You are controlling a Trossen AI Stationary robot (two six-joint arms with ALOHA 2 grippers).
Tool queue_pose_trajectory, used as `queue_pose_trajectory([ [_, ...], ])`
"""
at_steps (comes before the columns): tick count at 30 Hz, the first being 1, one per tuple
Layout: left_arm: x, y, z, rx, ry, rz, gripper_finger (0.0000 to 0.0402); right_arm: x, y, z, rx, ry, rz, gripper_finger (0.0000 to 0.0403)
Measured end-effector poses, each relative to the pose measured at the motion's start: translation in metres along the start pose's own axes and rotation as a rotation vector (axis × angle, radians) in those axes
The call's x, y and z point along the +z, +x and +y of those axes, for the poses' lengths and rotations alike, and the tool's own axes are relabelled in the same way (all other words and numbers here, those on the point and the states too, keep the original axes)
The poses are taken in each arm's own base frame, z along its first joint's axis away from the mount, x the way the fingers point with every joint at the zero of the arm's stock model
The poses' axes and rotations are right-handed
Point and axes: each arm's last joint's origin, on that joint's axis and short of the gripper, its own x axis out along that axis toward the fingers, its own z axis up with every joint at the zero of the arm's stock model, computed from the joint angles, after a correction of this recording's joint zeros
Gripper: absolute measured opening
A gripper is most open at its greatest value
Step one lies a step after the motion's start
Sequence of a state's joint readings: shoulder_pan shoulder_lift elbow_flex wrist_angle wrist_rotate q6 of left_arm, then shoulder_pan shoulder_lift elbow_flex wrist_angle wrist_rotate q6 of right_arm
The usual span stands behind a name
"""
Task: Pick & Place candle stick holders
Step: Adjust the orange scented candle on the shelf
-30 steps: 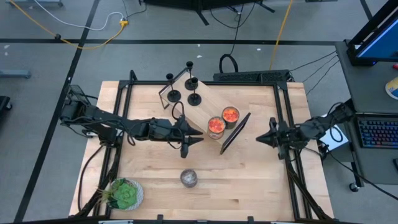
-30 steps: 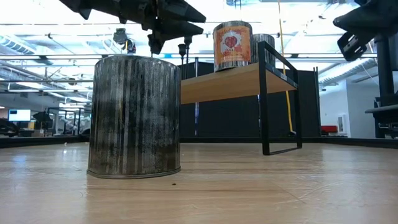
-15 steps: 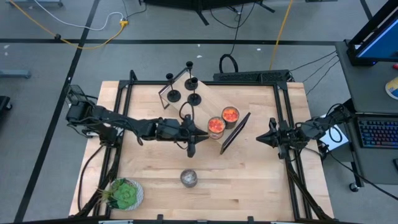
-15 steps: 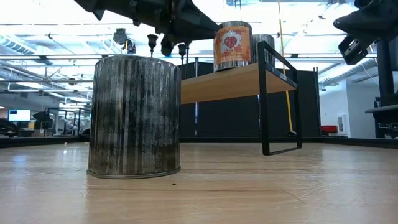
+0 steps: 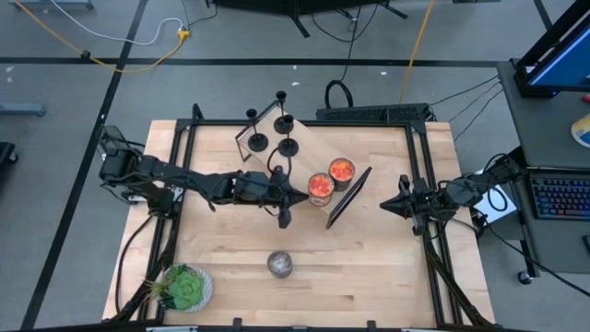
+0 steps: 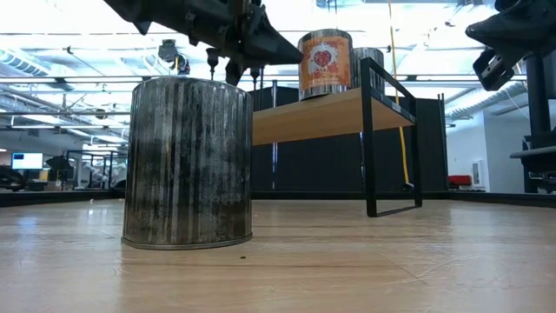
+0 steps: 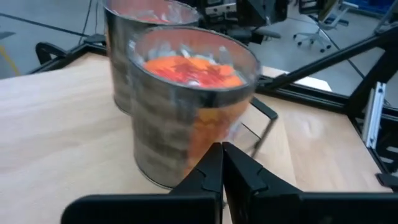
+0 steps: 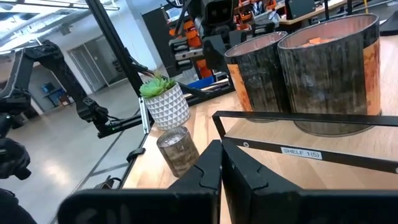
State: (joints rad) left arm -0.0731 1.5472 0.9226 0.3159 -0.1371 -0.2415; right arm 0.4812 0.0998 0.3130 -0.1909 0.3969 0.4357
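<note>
Three black candle stick holders (image 5: 257, 141) (image 5: 285, 122) (image 5: 289, 146) stand on their round bases at the far-left end of a raised wooden shelf (image 5: 309, 157). No gripper is at them. My left gripper (image 5: 300, 195) (image 7: 222, 149) is shut with nothing between its fingers. It points nearly level at the nearer orange jar (image 5: 320, 187) (image 7: 186, 112), just to the left of it. My right gripper (image 5: 385, 207) (image 8: 221, 146) hangs shut and holds nothing, above the table's right side, beside the shelf's black frame (image 5: 348, 196). My left gripper's shut fingertips (image 7: 214, 163) stand right at the lower side wall of the nearer orange jar (image 7: 163, 155), coming level from the table's left. I cannot tell whether they touch it.
A second orange jar (image 5: 341, 170) stands on the shelf behind the first. A squat silver jar (image 5: 280, 265) (image 6: 187, 161) stands on the table nearer the front edge, and a potted plant (image 5: 187, 287) sits at the near left corner. Bare wood lies between the silver jar and the table's right side.
My left gripper has moved toward the table's right, up to the nearer orange jar. Its fingers have shut with nothing between them. The holders and jars stand where they were.
</note>
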Motion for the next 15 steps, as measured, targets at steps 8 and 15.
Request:
queue_pose_trajectory([
  [8,0.002,0.001,0.009,-0.006,-0.009,0.009,0.0003,0.0,0.0,0.0,0.0,0.006,0.0,0.0],
  [15,0.003,0.002,0.013,-0.011,-0.006,0.01,0.0003,0.0,0.0,0.0,0.001,0.006,0.0,0.0],
])
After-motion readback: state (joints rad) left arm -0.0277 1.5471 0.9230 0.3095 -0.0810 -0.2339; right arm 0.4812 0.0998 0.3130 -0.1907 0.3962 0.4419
